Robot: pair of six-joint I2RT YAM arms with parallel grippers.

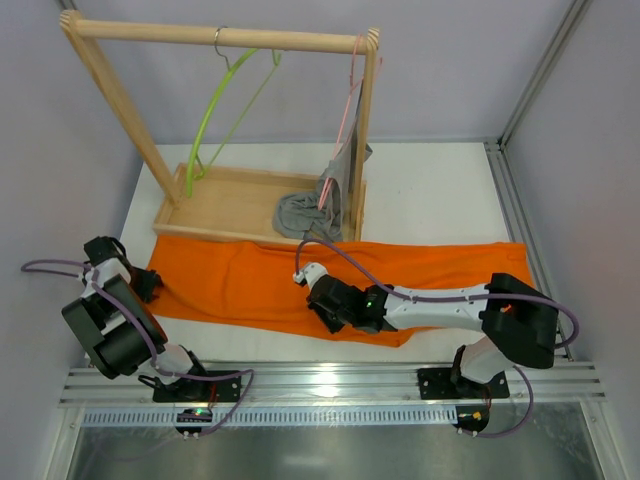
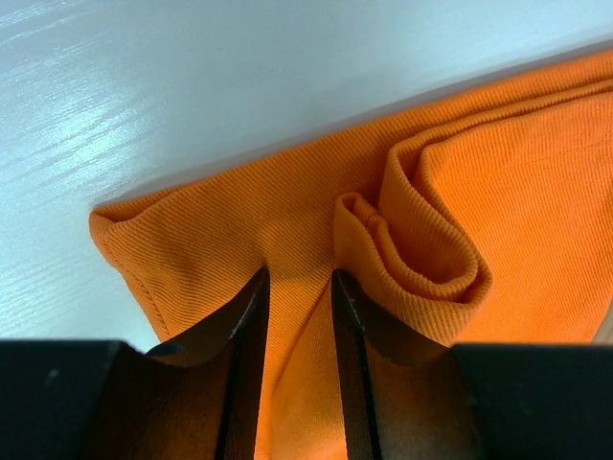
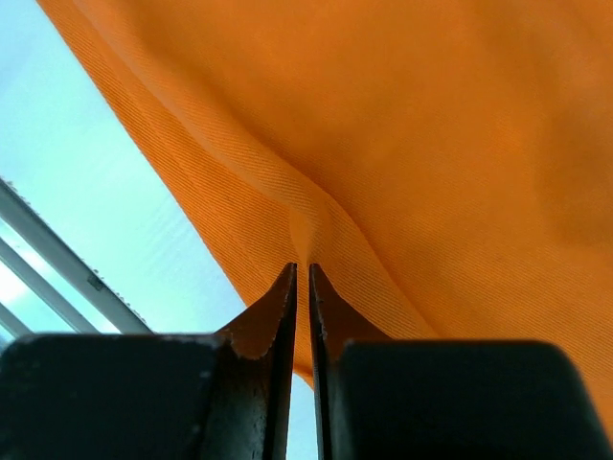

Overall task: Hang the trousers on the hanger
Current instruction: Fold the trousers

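The trousers (image 1: 250,285) are lying spread across the white table (image 1: 430,195) as a long orange band. The band is running from beside the left arm to the far right, just in front of the wooden tray (image 1: 220,205) at the foot of the rack (image 1: 220,36).

Their left end is not yet being pinched by the left gripper (image 2: 299,278) — its two dark fingers are standing apart over the cloth, and a rolled fold is lying just to the right of them. Around the middle, the near edge is being gripped by the right gripper (image 3: 299,270). Its jaws are standing almost together, and a thin pucker of orange cloth is being drawn into their tips.

The hanger (image 1: 215,110) — thin and lime-green — is hanging by its metal hook from the rack's top bar, towards the left and well apart from the trousers. At the bar's right end, a grey garment (image 1: 320,205) is being borne by a pink hanger (image 1: 350,110), with its lower part resting on the tray.
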